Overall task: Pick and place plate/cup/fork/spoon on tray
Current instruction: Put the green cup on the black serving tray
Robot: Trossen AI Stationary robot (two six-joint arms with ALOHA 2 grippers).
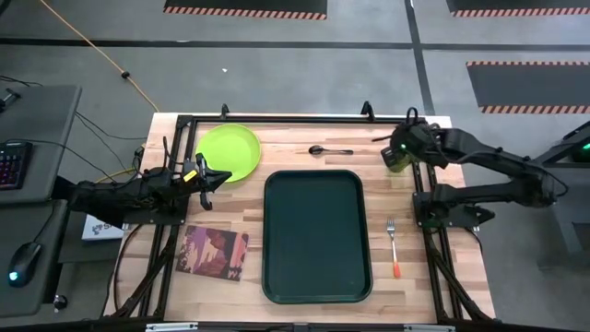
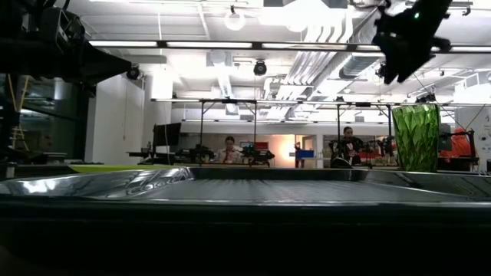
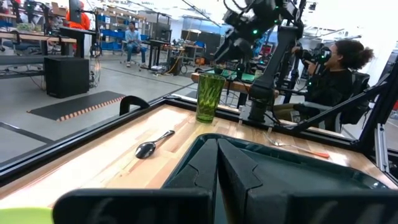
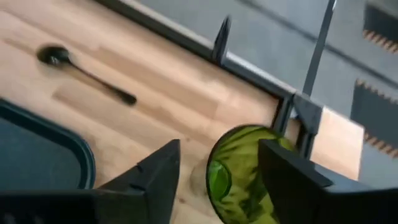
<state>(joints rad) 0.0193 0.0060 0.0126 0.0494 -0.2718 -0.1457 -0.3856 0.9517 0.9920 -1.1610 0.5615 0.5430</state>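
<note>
A: While the tray (image 1: 317,236) sits bare, where's the cup (image 1: 398,159)?
B: Beyond the tray's far right corner, below the right gripper's (image 4: 219,163) spread fingers. Nothing's placed yet.

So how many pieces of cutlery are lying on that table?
2. The spoon lies on the wood beyond the tray's far edge, between plate and cup. The fork lies on the wood right of the tray. None looks hidden.

The whole table (image 1: 304,138) is seen straight down from overhead, the tray (image 2: 245,188) rim is skimmed at table height, and the cup (image 4: 239,177) (close under the right wrist) is shared by every view.
</note>
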